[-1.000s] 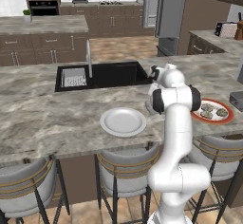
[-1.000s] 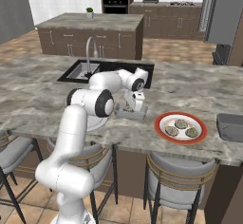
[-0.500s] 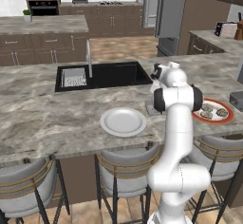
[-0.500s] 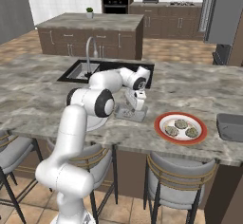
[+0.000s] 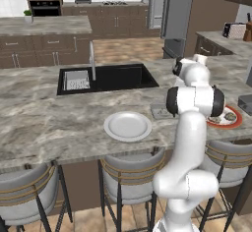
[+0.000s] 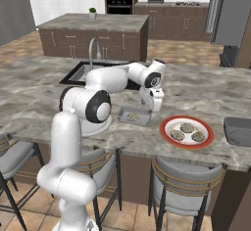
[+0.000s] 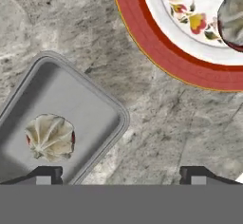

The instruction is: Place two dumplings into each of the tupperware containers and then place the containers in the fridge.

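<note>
With the jaws [image 7: 121,173] spread wide and nothing held, one dumpling [image 7: 50,137] lies in the near container [image 6: 134,116]. A second is best fetched from the red-rimmed plate [image 6: 187,132] just beside it: the hand should be raised clear of the container wall, carried over a dumpling, and lowered squarely. Since a second ago the jaws have widened. The second container [image 6: 238,130] rests at the surface's [image 6: 44,95] right edge, the fridge [image 5: 178,10] far behind.
</note>
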Tool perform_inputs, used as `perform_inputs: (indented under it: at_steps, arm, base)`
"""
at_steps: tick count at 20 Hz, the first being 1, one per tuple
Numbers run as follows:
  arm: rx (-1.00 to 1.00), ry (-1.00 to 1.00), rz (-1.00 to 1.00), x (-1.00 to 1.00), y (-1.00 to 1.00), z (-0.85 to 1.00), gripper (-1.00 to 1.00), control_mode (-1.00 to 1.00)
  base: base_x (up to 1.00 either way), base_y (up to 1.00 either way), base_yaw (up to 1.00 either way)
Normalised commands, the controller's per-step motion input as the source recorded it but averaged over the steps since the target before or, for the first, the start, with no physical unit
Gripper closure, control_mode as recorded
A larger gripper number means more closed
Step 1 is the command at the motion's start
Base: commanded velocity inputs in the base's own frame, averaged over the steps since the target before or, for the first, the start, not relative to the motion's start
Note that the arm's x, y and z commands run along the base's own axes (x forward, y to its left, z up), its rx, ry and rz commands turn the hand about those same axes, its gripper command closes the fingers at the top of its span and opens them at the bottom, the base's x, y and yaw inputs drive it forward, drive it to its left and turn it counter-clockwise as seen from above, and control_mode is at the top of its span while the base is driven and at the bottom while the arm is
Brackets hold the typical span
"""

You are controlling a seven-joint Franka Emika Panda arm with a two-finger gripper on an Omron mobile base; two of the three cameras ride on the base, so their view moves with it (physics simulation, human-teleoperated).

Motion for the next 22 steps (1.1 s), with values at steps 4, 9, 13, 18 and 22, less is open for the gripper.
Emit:
perform_inputs:
  at_steps: [4,9,13,18,22]
  arm:
    - [-0.12,-0.35,0.13,-1.00,-0.72,0.55,-1.00,-1.00]
    - [-0.15,-0.28,0.19,-1.00,-0.59,0.48,-1.00,-1.00]
    - [-0.01,-0.32,0.25,-1.00,-0.47,0.03,-1.00,-1.00]
    - [0.00,-0.07,0.24,-0.49,-0.42,0.00,-1.00,-1.00]
    - [0.02,0.00,0.26,0.03,-0.39,0.00,-1.00,-1.00]
  base:
    - [0.00,0.00,0.00]
    - [0.00,0.00,0.00]
    - [0.00,0.00,0.00]
    - [0.00,0.00,0.00]
    - [0.00,0.00,0.00]
